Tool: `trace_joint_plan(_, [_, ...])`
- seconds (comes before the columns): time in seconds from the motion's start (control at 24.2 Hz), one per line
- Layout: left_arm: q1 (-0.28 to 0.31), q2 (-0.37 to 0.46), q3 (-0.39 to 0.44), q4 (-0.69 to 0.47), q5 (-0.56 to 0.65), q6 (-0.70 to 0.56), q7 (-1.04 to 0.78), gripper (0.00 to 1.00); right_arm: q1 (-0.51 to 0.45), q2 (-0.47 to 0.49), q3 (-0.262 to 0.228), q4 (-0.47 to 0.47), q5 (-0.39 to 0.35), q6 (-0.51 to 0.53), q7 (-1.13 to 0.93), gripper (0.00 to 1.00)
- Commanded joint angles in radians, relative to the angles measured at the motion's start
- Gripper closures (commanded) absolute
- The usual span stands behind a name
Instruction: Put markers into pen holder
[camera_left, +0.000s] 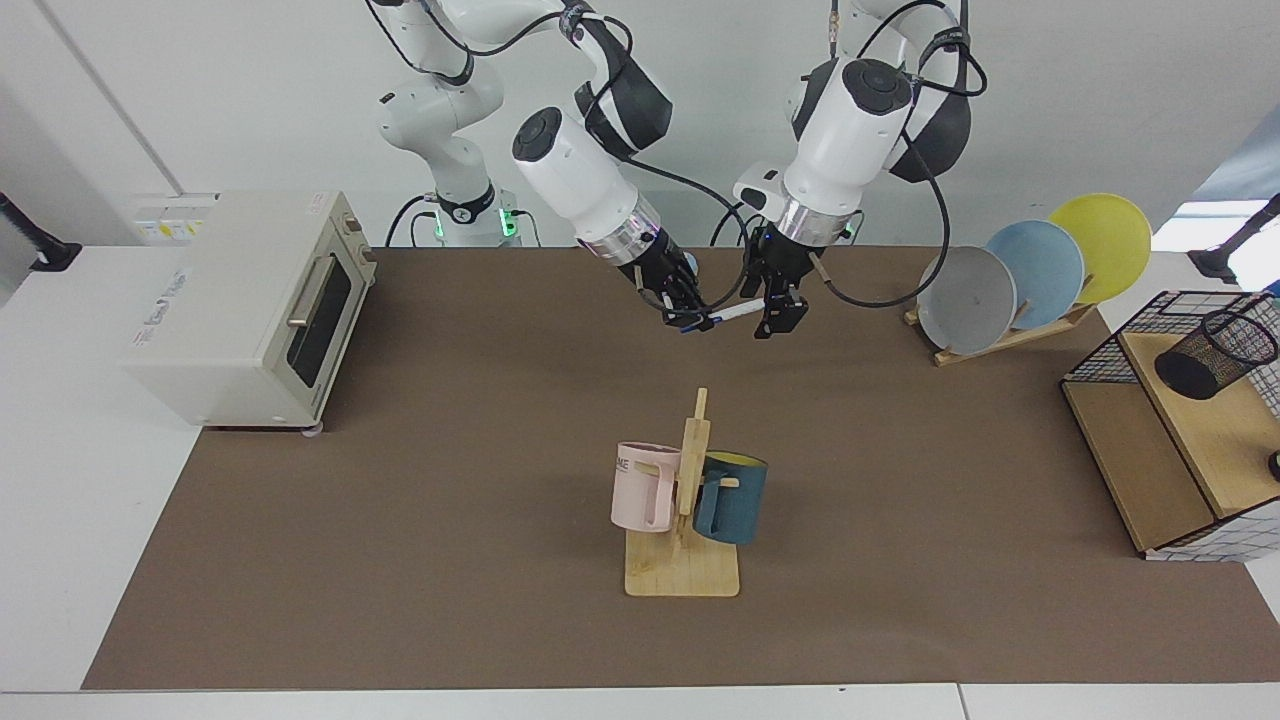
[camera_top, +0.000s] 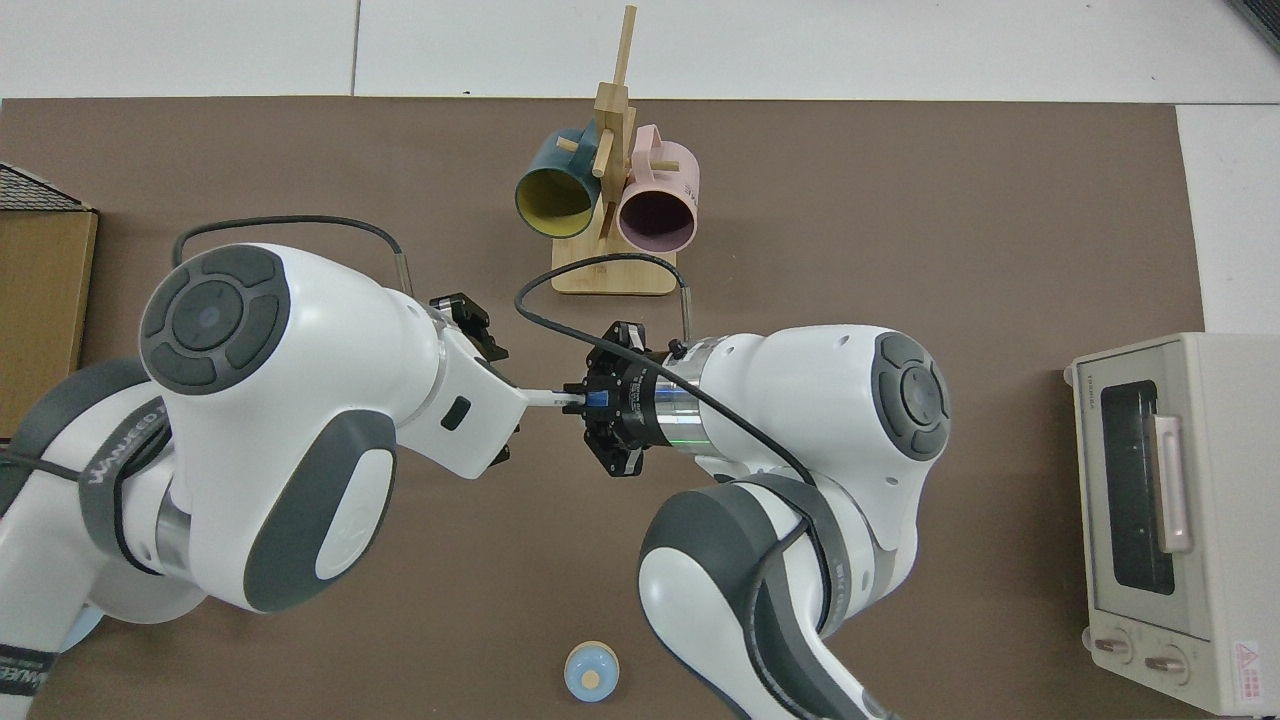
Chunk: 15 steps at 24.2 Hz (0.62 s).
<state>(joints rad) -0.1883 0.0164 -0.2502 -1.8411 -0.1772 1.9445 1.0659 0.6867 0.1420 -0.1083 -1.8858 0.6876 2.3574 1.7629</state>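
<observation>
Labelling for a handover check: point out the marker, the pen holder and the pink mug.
marker (camera_left: 738, 313), facing view, white barrel.
pen holder (camera_left: 1222, 351), facing view, mesh wall.
pink mug (camera_left: 634, 493), facing view, outer side.

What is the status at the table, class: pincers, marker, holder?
Right pincer shut on marker, held level mid-air. Left pincer open at its free end. Pen holder far off on the shelf. Nothing between.

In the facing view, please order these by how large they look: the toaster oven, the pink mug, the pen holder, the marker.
1. Toaster oven.
2. Pink mug.
3. Pen holder, close to the mug, and farther off, so unsure.
4. Marker, partly hidden by the tools.
</observation>
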Motion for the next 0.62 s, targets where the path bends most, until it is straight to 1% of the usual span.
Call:
trace_joint_plan(0.0, [-0.003,-0.009,0.003,-0.012,-0.013,0.019,-0.006,0.88,-0.003,-0.004,0.001,-0.001,0.023,0.013,0.003,1.0])
trace_joint_plan(0.04, [-0.005,-0.009,0.003,-0.01,-0.011,0.017,-0.009,0.95,-0.003,-0.004,0.001,-0.001,0.023,0.013,0.001,1.0])
trace_joint_plan(0.08, [-0.003,-0.009,0.003,-0.009,-0.011,0.014,-0.009,1.0,-0.004,-0.004,0.001,-0.001,0.023,0.013,0.001,1.0])
trace_joint_plan(0.21, [-0.003,-0.009,0.003,-0.007,-0.01,0.014,-0.012,1.0,-0.004,-0.004,0.001,-0.001,0.021,0.011,-0.002,1.0])
trace_joint_plan(0.25, [-0.003,-0.009,0.003,-0.007,-0.008,0.014,-0.011,1.0,-0.004,-0.004,0.001,-0.001,0.02,0.008,-0.002,0.97])
trace_joint_plan(0.29, [-0.005,-0.009,0.003,-0.007,-0.007,0.014,-0.011,1.0,-0.006,-0.004,0.001,-0.001,0.02,0.005,-0.002,0.83])
trace_joint_plan(0.33, [-0.005,-0.009,0.003,-0.006,-0.007,0.013,-0.011,1.0,-0.009,-0.004,0.001,-0.001,0.02,0.0,-0.002,0.76])
trace_joint_plan(0.37, [-0.005,-0.009,0.003,-0.007,-0.007,0.013,-0.011,1.0,-0.01,-0.004,0.001,-0.001,0.02,-0.001,-0.002,0.72])
trace_joint_plan(0.41, [-0.005,-0.009,0.003,-0.006,-0.005,0.013,-0.011,1.0,-0.01,-0.005,0.001,-0.001,0.02,-0.001,0.0,0.62])
trace_joint_plan(0.45, [-0.005,-0.009,0.003,-0.007,-0.005,0.013,-0.012,1.0,-0.01,-0.005,-0.001,-0.001,0.017,-0.003,0.0,0.37])
trace_joint_plan(0.49, [-0.005,-0.009,0.003,-0.007,-0.005,0.011,-0.012,1.0,-0.01,-0.005,-0.001,-0.001,0.009,-0.007,0.0,0.01])
trace_joint_plan(0.58, [-0.003,-0.009,0.003,-0.007,-0.005,0.011,-0.012,1.0,-0.009,-0.009,-0.005,-0.003,-0.013,-0.01,-0.02,0.0])
